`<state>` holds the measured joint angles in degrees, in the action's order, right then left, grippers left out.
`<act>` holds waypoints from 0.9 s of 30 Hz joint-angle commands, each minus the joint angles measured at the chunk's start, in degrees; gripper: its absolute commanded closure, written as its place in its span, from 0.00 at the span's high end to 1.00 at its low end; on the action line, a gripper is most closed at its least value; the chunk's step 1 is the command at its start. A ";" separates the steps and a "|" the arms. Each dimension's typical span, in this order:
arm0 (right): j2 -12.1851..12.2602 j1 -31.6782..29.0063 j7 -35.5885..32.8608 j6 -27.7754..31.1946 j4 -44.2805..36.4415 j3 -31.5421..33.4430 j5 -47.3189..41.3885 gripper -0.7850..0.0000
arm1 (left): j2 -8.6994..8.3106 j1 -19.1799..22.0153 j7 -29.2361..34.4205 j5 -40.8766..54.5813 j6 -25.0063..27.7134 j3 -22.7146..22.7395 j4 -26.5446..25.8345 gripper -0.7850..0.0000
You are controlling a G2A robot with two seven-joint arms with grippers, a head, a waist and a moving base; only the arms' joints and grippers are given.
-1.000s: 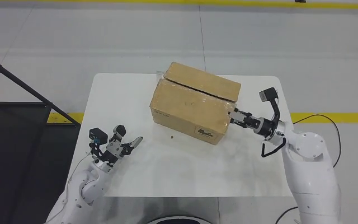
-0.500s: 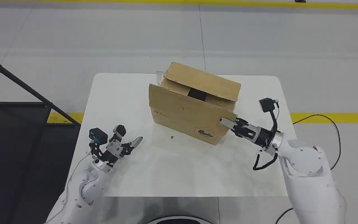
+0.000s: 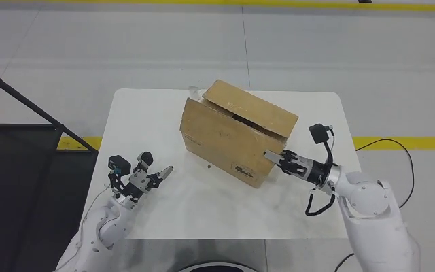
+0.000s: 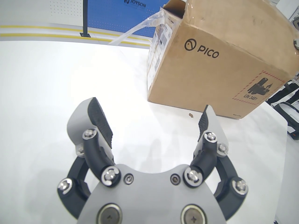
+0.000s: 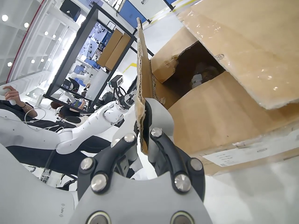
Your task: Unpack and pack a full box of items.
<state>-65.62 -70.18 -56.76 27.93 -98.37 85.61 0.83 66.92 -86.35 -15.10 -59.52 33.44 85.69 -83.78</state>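
Pinching a flap [image 5: 141, 75], right fingers [image 5: 161, 117] hold box [image 3: 221, 136] ajar; dim contents [image 5: 198, 73] inside.

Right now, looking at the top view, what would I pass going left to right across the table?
Left hand, open → cardboard box → right hand, shut on the box's raised flap.

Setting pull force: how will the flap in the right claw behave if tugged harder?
The flap is thin corrugated card, frayed at the right claw, so it likely bends or tears. The cardboard box stands unbraced on a smooth table, so it probably slides.
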 commanded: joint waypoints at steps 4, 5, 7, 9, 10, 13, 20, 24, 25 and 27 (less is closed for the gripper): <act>0.59 -1.42 -2.37 2.98 -0.55 0.84 -2.70 0.00 | 0.04 -0.21 0.73 0.52 -1.18 0.03 -1.05 1.00; 0.71 -1.86 -3.08 3.81 -0.75 0.94 -3.82 0.00 | 0.03 -0.21 0.82 0.62 -1.39 0.11 -1.18 1.00; 0.99 -2.43 -4.20 4.96 -0.82 1.42 -5.23 0.00 | 0.03 -0.18 1.11 0.80 -1.54 0.14 -1.41 1.00; 1.22 -3.10 -5.17 5.92 -0.85 1.61 -6.86 0.00 | 0.04 -0.05 1.42 1.03 -1.81 0.14 -1.53 1.00; 1.34 -3.46 -5.54 6.40 -0.84 1.79 -7.45 0.00 | 0.04 0.05 1.58 1.12 -1.90 0.11 -1.57 1.00; 1.69 -4.78 -6.41 7.87 -0.99 2.35 -9.18 0.00 | 0.07 0.36 1.81 1.30 -2.25 0.01 -1.57 1.00; 2.58 -7.85 -7.47 11.04 -2.22 4.56 -10.80 0.00 | 0.16 0.81 2.45 1.92 -3.66 -0.11 -1.98 1.00; 2.95 -9.01 -6.13 10.22 -3.13 5.41 -9.72 0.00 | 0.24 0.87 3.19 1.58 -5.22 -0.37 -2.88 1.00; 3.05 -8.97 -6.15 10.02 -3.01 5.60 -9.93 0.00 | 0.26 0.89 3.37 1.43 -5.63 -0.50 -3.14 1.00; 3.27 -8.54 -6.45 9.69 -2.62 5.83 -10.29 0.00 | 0.33 1.01 3.90 1.18 -6.62 -0.80 -3.56 1.00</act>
<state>-62.45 -78.97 -63.01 37.76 -101.22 91.35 -9.29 67.21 -85.41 -11.43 -58.27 27.28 85.04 -87.17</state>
